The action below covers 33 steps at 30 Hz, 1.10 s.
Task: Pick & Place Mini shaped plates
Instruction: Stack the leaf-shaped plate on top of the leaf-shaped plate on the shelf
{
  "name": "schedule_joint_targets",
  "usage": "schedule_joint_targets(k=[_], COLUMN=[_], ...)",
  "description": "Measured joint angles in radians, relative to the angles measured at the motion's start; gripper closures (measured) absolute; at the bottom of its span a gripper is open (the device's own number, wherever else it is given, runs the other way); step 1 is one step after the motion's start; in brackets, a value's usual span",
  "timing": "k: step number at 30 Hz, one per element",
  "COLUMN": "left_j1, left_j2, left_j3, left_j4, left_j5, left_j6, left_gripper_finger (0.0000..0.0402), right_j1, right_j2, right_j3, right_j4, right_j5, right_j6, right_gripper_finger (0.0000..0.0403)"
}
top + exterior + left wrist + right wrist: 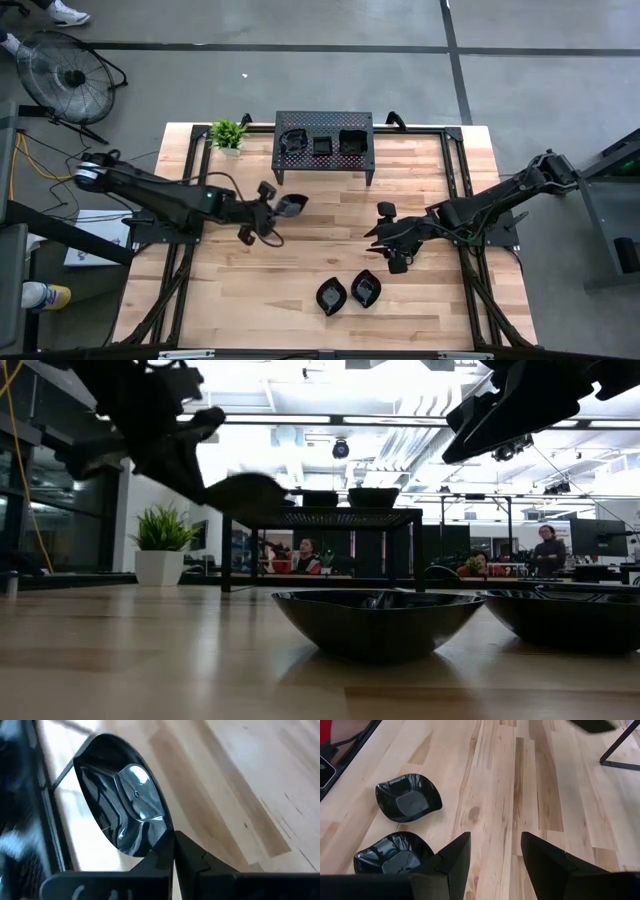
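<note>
Nearest you, at the front of the bench (300,330), two mini shaped plates lie just beside each other: one leaf-shaped plate (331,296) and a second plate (366,288) to its right, both resting flat on the wood. A little farther in, your right gripper (492,852) hangs above the bench behind those two plates, its fingers partly open with nothing between them. Across from it, your left gripper (272,212) is raised off the bench with its fingers pressed together, pinching the rim of a glossy roundish plate (122,802) that tilts on edge in the air. At the far edge stands the black perforated stand (325,150), with three more small plates sitting on top of it, and a potted plant (228,134) just to its left.
</note>
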<state>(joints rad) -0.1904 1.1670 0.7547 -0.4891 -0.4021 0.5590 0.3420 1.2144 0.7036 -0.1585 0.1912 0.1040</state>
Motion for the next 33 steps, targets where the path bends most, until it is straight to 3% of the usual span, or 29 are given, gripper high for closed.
schedule_joint_targets(k=[8,19,24,33], left_j1=[0.0,0.029,0.128,0.368], left_j2=[-0.053,-0.038,-0.038,-0.019], left_j3=[0.033,0.273,0.329,0.332], left_j4=[-0.015,-0.141,-0.16,-0.146], left_j5=[-0.178,-0.414,-0.388,-0.151], left_j6=[-0.24,-0.243,-0.214,-0.171], left_gripper_finger=[0.0402,0.0401,0.0401,0.0401], right_j1=[0.0,0.0,0.0,0.0], right_j2=[0.0,0.0,0.0,0.0], right_j3=[0.0,0.0,0.0,0.0], right_j4=[0.007,0.009,0.01,0.01], right_j5=[0.0,0.0,0.0,0.0], right_j6=[0.0,0.0,0.0,0.0], right_gripper_finger=[0.0233,0.0233,0.0233,0.0233])
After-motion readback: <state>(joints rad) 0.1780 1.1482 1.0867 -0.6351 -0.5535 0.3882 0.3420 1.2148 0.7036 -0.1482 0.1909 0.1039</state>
